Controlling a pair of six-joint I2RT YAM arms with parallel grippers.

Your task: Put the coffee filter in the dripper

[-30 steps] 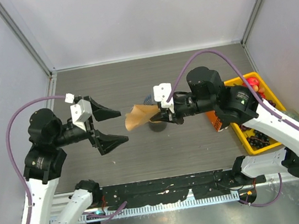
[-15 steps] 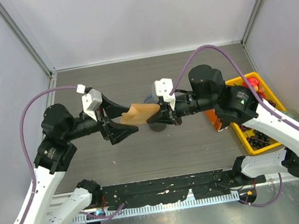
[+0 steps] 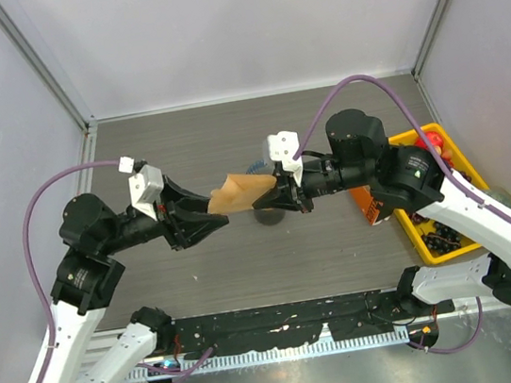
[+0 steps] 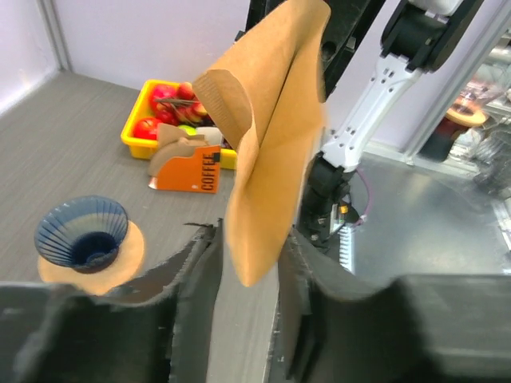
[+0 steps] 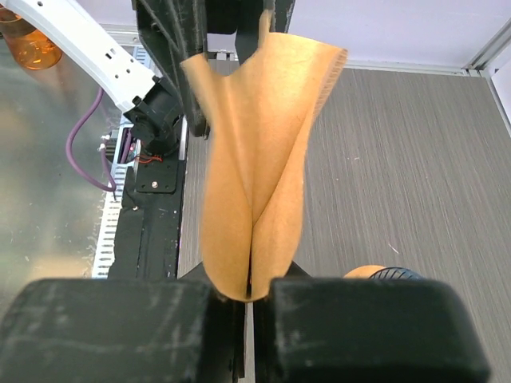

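Grey wood-grain worktop (image 3: 192, 143). Yellow plastic tray (image 4: 130, 142), right edge of the worktop: round red pieces and small dark ones, kinds unclear. Orange cardboard box (image 4: 196, 171) marked COFFEE, just beside the tray. Thin tan paper filter (image 3: 241, 192), curled, fan-shaped, held in the air above the worktop. The right fingers (image 5: 359, 327) are clamped on its narrow end. The left fingers (image 4: 200, 295) flank its far tip; contact cannot be told. Dark blue ribbed cone dripper (image 4: 82, 231) on a round wooden ring, upright on the worktop.

Robot lab cell: white panel walls (image 3: 232, 23), aluminium frame posts (image 3: 40, 65).
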